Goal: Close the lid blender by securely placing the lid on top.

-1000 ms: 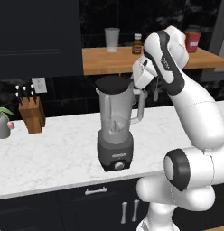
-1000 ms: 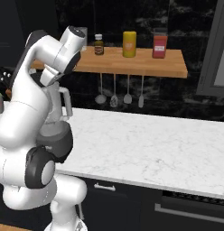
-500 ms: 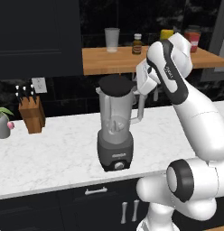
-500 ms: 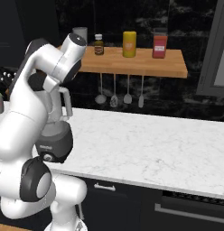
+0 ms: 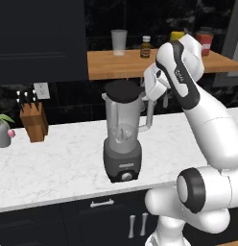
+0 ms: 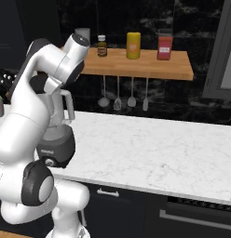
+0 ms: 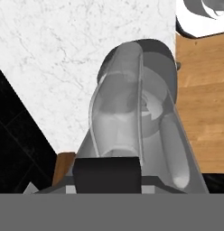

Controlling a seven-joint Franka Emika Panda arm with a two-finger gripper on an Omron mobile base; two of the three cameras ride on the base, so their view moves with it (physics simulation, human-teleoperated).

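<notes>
Your lid point(image 5: 123, 89), a flat matte black disc, sits on the mouth of the blender point(image 5: 123, 137), and the gripper point(image 5: 150, 90) appears clamped narrow on its tab side, beside the handle. If you let go with the disc tilted or off-centre, it could slide off the rim; pulling away sideways might drag it along, or nudge the tall jar (translucent grey, smooth, on a dark knobbed base). The marble counter point(image 5: 58, 163) underneath is slick, so the base could skid. A wooden knife block point(image 5: 33, 120) stands well apart.
</notes>
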